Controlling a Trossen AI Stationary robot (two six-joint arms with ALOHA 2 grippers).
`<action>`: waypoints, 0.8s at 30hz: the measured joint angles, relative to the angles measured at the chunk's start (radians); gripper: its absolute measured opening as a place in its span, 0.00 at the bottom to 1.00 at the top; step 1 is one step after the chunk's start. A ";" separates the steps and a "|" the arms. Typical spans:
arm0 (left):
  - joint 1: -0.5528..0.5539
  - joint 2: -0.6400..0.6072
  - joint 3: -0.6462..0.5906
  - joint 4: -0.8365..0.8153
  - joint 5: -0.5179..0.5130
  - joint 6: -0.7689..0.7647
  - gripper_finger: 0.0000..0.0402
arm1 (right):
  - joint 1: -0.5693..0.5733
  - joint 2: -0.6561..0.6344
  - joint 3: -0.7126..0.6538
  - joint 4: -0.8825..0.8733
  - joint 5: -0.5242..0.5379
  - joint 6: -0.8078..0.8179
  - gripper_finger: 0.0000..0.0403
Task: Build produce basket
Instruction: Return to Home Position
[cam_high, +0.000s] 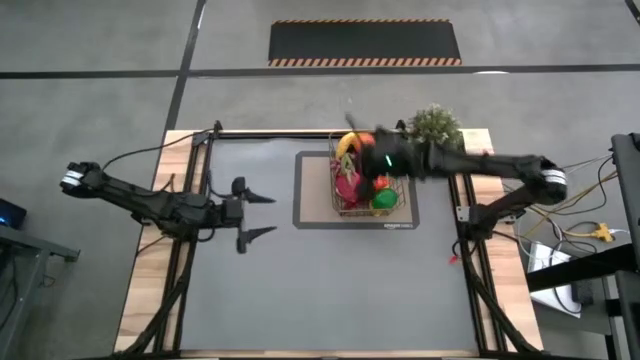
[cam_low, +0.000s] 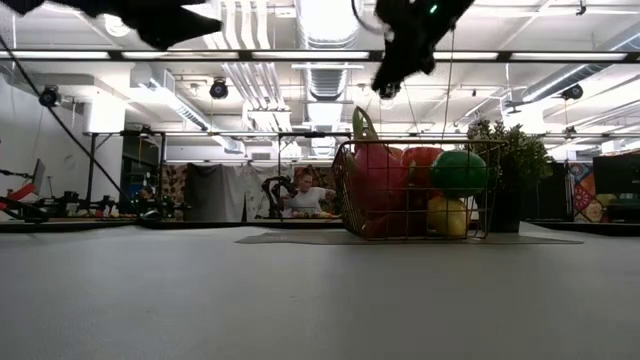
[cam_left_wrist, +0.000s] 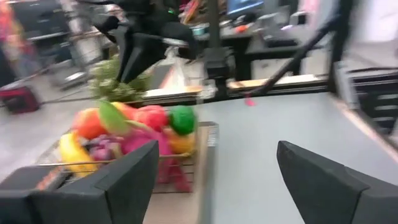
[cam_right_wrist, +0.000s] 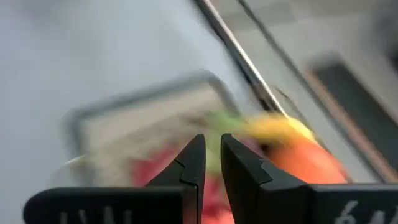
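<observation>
The grey desk (cam_high: 330, 290) carries a dark-bordered mat (cam_high: 310, 190) in its back half, just right of centre, and the wire basket (cam_high: 345, 208) stands on the mat's right part, not far from the potted plant (cam_high: 435, 125) at the back right corner. The produce (cam_high: 350, 185) is heaped inside and rises above the rim; none shows loose on the desk, so the filling looks done. The right arm reaches in from the right edge, and the right claw (cam_low: 388, 85) hangs above the basket's back left part. In the low view it is clear of the rim. Its fingers are almost pressed together with nothing between them. The basket therefore lies straight below this claw, and its way home would run up and back toward the right edge, probably without crossing the fruit. The left claw (cam_high: 268, 215) is moving over the left half, spread wide and empty. It points at the basket but is well apart from it.
</observation>
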 joint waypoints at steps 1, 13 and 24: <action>-0.005 -0.030 -0.032 0.017 0.019 -0.002 0.75 | 0.054 -0.033 -0.063 0.091 0.000 -0.024 0.09; -0.009 -0.313 -0.259 0.112 0.034 0.043 0.57 | 0.356 -0.291 -0.671 0.882 0.043 -0.330 0.07; 0.001 -0.484 -0.397 0.171 0.034 0.076 0.48 | 0.147 -0.398 -0.878 1.101 -0.217 -0.401 0.07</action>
